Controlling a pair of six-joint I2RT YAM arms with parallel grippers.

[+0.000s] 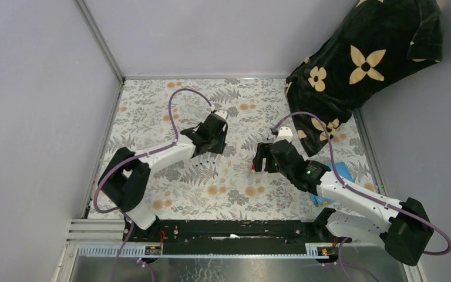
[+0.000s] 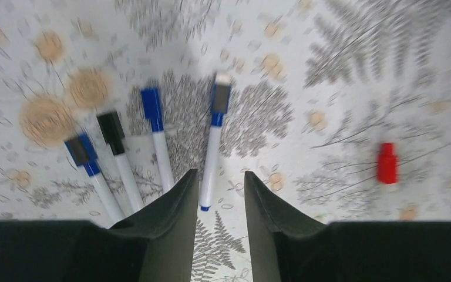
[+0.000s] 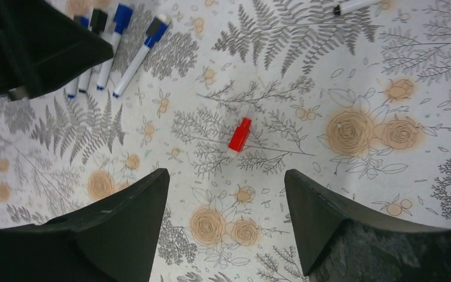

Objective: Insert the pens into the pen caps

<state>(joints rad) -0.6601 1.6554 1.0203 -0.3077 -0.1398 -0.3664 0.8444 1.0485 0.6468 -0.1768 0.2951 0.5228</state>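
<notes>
Well, left tool [image 2: 220,174]: parted, gripping nothing, above pens [image 2: 211,158] left of the red cap [image 2: 387,163].
Right tool [image 3: 226,173]: spread wide, empty, over that cap.

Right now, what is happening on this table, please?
The left gripper hangs, jaws slightly apart, over a row of four capped pens; the rightmost pen lies loose between them. The right gripper is open and empty above a red cap on the flowered cloth. One more pen lies farther off.
</notes>
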